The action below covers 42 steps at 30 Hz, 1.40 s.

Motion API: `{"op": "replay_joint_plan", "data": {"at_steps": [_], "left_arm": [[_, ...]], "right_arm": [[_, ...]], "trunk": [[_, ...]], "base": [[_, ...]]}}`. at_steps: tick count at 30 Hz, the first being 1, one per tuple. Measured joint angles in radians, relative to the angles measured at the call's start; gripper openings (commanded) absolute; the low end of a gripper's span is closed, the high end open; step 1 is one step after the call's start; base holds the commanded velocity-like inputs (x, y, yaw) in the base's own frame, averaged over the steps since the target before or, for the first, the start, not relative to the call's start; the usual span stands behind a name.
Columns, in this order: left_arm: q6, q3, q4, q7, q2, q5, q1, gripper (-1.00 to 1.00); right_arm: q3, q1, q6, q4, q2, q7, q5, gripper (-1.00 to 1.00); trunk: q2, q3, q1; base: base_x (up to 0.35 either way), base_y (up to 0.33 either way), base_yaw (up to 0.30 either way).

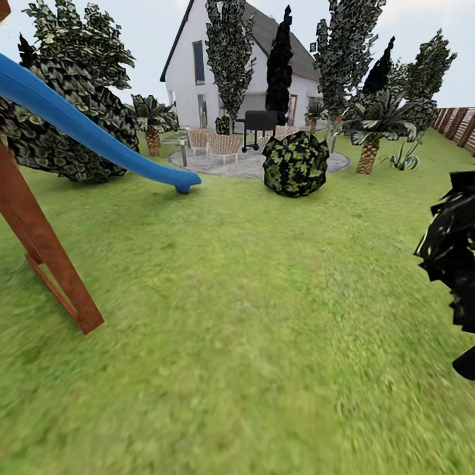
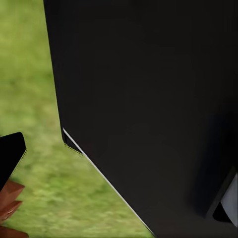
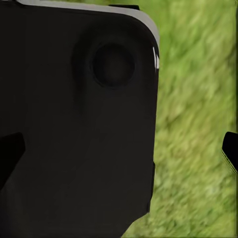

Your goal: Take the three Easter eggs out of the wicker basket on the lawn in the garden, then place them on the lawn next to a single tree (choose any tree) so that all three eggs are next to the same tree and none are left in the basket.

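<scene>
No eggs or basket in sight, robot out on open grass

Head view: wide stretch of the lawn (image 1: 251,343), green with yellowish patches, fills the foreground and runs back to a paved patio (image 1: 247,165). Blue slide (image 1: 79,125) comes in from the upper left, its lower end just above the grass; reddish-brown wooden frame leg (image 1: 46,254) slants down to the ground under it. Round dark-leaved bush (image 1: 295,163) sits at the near edge of the patio. Behind it a black grill (image 1: 260,123) and pale woven chairs (image 1: 223,146). White house with grey roof (image 1: 198,72) at the back, tall dark-leaved trees in front of it. Short palms at left (image 1: 153,125) and right (image 1: 369,128). Big leafy shrub (image 1: 66,112) behind the slide. Brown slatted fence (image 1: 458,125) at far right. Black-leaved foliage (image 1: 455,244) cuts in at the right edge.

Left wrist view: large black robot body panel (image 2: 153,104) covers most of the picture, blurred grass beside it, a dark tip (image 2: 11,151) at one edge, likely a finger of the left pincer, and a bit of reddish-brown wood (image 2: 10,198) in the corner. Left pincer opening: cannot tell.

Right wrist view: black robot panel with a round recess (image 3: 113,64), grass next to it, small dark tips at both picture edges (image 3: 230,148). Right pincer opening: cannot tell.
</scene>
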Motion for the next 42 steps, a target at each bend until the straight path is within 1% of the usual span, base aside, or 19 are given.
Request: {"op": "replay_joint_plan", "data": {"at_steps": [26,32,42], "left_arm": [[0.000,0.000,0.000,0.000,0.001,0.000,0.000,1.00],[0.000,0.000,0.000,0.000,0.001,0.000,0.000,1.00],[0.000,0.000,0.000,0.000,0.001,0.000,0.000,1.00]], "right_arm": [[0.000,0.000,0.000,-0.001,-0.001,-0.001,0.000,1.00],[0.000,0.000,0.000,-0.002,-0.001,-0.001,0.000,1.00],[0.000,0.000,-0.006,-0.002,0.000,-0.001,0.000,1.00]], "trunk": [[0.000,0.000,0.000],[0.000,0.000,0.000],[0.000,0.000,0.000]], "base": [[0.333,0.000,-0.006],[0.321,0.000,-0.163],[0.308,0.000,-0.250]]}}
